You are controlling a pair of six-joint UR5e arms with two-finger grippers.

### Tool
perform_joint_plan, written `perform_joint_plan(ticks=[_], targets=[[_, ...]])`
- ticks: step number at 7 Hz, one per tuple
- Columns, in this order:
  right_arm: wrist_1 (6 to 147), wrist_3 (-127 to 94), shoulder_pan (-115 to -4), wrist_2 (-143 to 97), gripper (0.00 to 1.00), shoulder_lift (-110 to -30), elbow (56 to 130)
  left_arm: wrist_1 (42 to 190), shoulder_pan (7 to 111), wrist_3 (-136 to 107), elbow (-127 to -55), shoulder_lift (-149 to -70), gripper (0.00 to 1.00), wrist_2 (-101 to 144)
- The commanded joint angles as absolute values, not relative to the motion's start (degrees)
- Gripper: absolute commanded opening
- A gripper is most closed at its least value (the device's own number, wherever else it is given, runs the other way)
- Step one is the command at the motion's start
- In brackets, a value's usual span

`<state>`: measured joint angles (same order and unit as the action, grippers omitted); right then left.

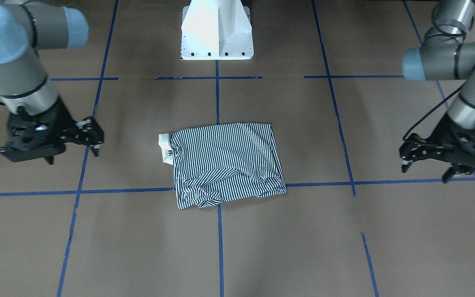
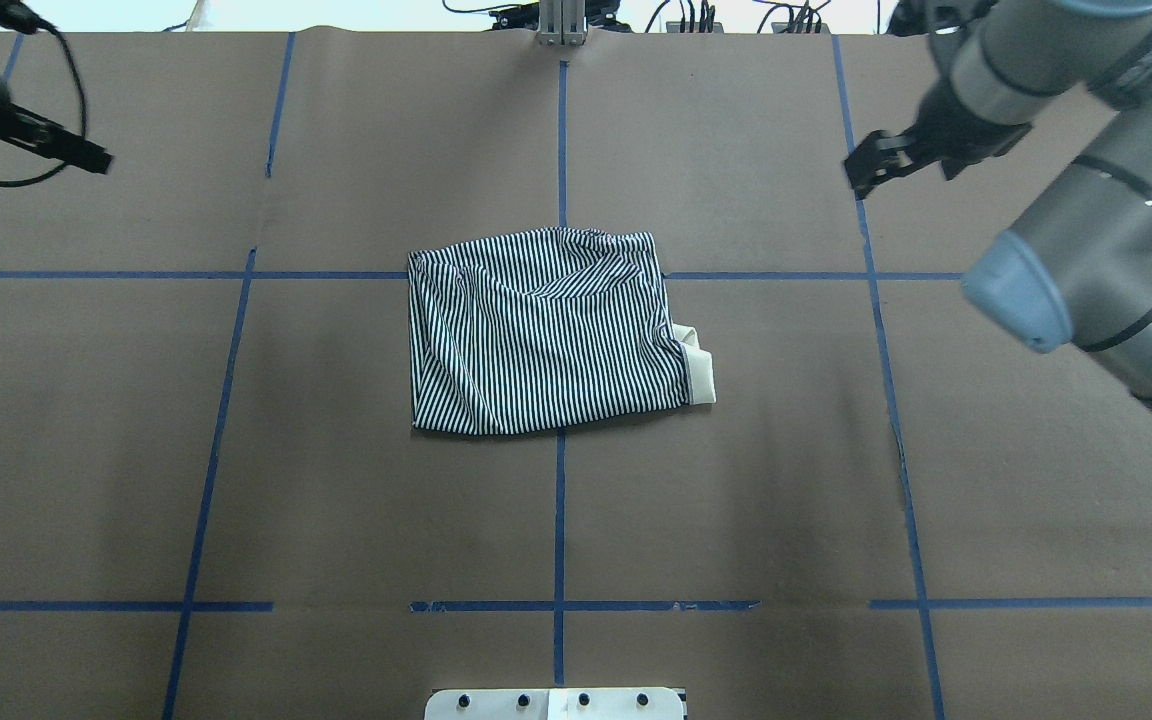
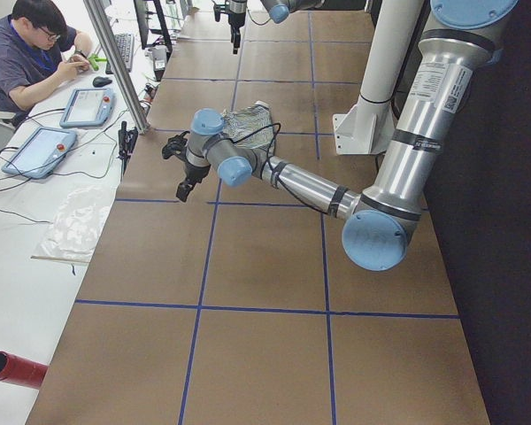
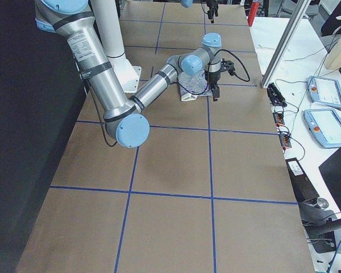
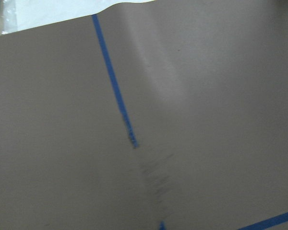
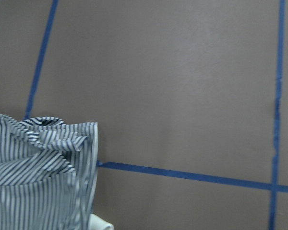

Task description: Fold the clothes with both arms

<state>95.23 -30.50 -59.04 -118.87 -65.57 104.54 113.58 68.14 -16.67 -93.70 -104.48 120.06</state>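
Striped polo shirt (image 1: 227,163), folded into a rumpled rectangle, laid over the blue tape cross (image 1: 311,184), cream collar (image 1: 164,145) exposed at one end, left gripper (image 1: 403,157) and right gripper (image 1: 96,138) held wide of that cross, jaws parted.

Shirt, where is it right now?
In the overhead view the shirt lies folded in the middle of the table, over a crossing of blue tape lines, straight ahead of the white base.

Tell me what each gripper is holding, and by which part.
Nothing is held. The left gripper and right gripper hang open and empty, well apart from the folded shirt lying on the table.
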Motion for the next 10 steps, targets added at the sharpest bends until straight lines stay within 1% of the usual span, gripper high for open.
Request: perform_joint_plan(ticks=[1, 2, 3, 4, 5, 6, 7, 8, 10], targets=[[93.71, -20.31, -68.09, -123.48, 1.0, -78.94, 104.85, 113.81, 77.75, -3.53, -93.95, -95.93, 1.0, 123.57], [92.21, -20.04, -69.07, -123.31, 1.0, -84.67, 104.33, 114.25, 77.7, -3.52, -92.74, -93.89, 1.0, 123.57], [92.11, -20.04, -69.08, -123.31, 1.0, -87.34, 104.15, 114.26, 78.04, -3.52, -90.81, -93.0, 1.0, 123.66], [91.85, -20.3, -69.52, -123.48, 1.0, -90.67, 104.06, 113.04, 81.35, -4.04, -90.27, -91.6, 1.0, 124.27], [91.58, -19.95, -71.96, -126.27, 1.0, -91.4, 104.24, 103.28, 82.08, -3.96, -87.74, -92.1, 1.0, 130.02], [92.1, -19.86, -73.55, -128.04, 1.0, -92.19, 104.15, 96.66, 82.87, -3.43, -87.54, -91.24, 1.0, 132.34], [92.11, -19.25, -74.61, -128.14, 1.0, -92.98, 104.06, 96.77, 83.66, -3.43, -89.63, -87.84, 1.0, 132.89], [92.2, -16.2, -76.45, -129.1, 1.0, -93.42, 103.89, 96.77, 83.76, -3.43, -92.0, -87.11, 1.0, 133.67], [91.76, -13.11, -79.27, -132.01, 1.0, -95.17, 103.97, 96.85, 83.85, -3.43, -93.16, -87.19, 1.0, 133.68]])
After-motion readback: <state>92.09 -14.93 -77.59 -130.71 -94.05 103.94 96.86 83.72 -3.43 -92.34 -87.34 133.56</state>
